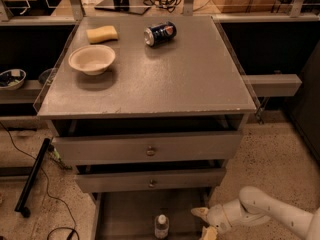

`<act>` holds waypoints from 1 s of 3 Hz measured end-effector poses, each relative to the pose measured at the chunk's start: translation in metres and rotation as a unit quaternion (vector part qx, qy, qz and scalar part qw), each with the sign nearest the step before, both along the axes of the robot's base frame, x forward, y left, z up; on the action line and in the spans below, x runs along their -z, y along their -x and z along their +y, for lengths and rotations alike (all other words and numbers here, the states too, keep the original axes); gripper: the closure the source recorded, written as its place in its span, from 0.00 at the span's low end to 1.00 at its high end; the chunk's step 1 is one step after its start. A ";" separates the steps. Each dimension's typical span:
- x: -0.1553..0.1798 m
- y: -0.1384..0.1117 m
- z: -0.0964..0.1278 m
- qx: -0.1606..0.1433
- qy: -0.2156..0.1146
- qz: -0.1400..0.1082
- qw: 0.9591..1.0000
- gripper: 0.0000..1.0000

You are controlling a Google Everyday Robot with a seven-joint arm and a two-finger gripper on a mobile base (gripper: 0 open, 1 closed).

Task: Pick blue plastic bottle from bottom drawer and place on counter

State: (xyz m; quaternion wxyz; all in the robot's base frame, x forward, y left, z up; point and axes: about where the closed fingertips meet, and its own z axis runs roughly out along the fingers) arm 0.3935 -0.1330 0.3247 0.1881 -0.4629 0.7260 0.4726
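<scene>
The gripper (201, 222) sits low at the bottom drawer (127, 209), fingers apart, presumably to straddle its target. The blue plastic bottle (161, 226) stands upright just ahead of the fingertips, untouched; the counter (165, 79) lies well above

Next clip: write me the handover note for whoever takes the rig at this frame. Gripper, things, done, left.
Gripper: open, empty, low by the right side of the bottom drawer, right of the bottle, not touching it.
Bottle: upright in the open drawer.
Counter: holds bowl, sponge, can; no bottle.
Done: nothing grasped yet.
Left: grasp, lift, place on counter.
</scene>
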 end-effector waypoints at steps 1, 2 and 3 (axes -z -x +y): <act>0.007 -0.019 0.029 -0.009 -0.032 -0.011 0.999 0.00; 0.007 -0.019 0.029 -0.009 -0.032 -0.011 0.999 0.00; 0.013 -0.022 0.035 0.026 -0.055 -0.039 0.997 0.00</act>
